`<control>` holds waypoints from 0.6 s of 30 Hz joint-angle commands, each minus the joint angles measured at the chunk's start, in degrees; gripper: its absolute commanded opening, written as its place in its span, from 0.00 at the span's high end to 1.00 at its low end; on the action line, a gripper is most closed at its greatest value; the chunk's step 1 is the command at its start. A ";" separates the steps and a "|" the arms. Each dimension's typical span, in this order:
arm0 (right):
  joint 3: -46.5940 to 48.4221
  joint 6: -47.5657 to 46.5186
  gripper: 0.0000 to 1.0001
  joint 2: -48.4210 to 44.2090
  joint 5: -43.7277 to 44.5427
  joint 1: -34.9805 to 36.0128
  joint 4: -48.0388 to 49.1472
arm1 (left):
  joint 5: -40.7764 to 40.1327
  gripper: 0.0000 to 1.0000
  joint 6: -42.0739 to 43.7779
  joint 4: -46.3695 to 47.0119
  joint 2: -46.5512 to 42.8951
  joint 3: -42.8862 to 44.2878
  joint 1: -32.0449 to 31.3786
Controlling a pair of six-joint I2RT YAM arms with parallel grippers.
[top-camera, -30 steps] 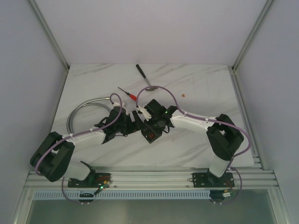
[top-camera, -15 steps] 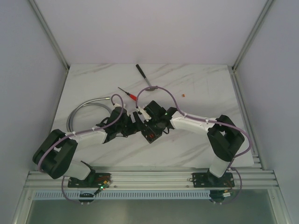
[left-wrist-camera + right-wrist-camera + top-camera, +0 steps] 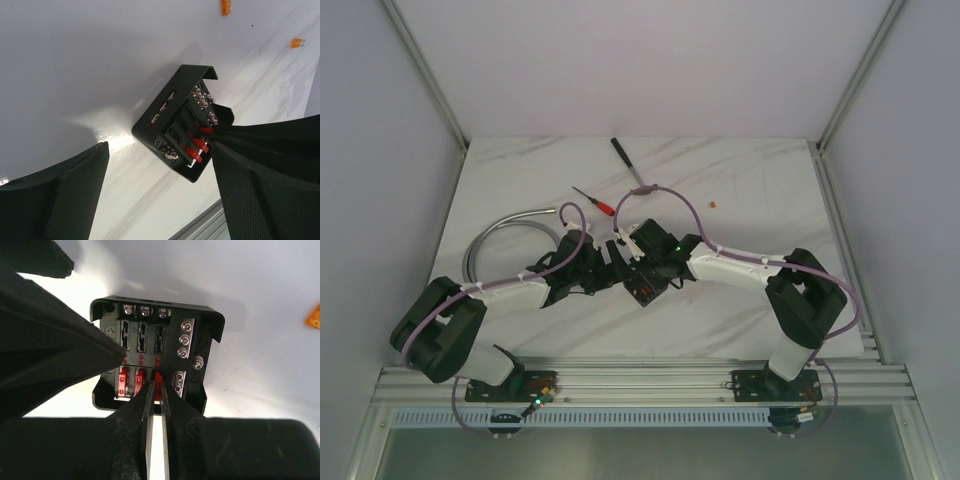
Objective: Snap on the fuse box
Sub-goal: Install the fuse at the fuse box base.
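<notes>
With the fuse box (image 3: 155, 357) lying mid-way on the table (image 3: 770, 180), the right gripper (image 3: 156, 385) pinched on a red fuse (image 3: 158, 377) and the left gripper (image 3: 157, 155) wide open, gripping nothing, an off-axis push may slide the unbraced box.

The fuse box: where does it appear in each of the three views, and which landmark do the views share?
Top external: the fuse box lies just below the picture's centre, small and dark.
Left wrist: the fuse box is right of centre, tilted, its open face toward the lower right.
Right wrist: the fuse box fills the centre, face toward the camera.
Shared landmark: its red fuses.
</notes>
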 commanded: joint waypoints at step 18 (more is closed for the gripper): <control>-5.51 -3.06 0.96 -0.33 2.90 0.67 0.08 | 1.33 0.09 -2.59 1.38 2.41 0.51 -0.43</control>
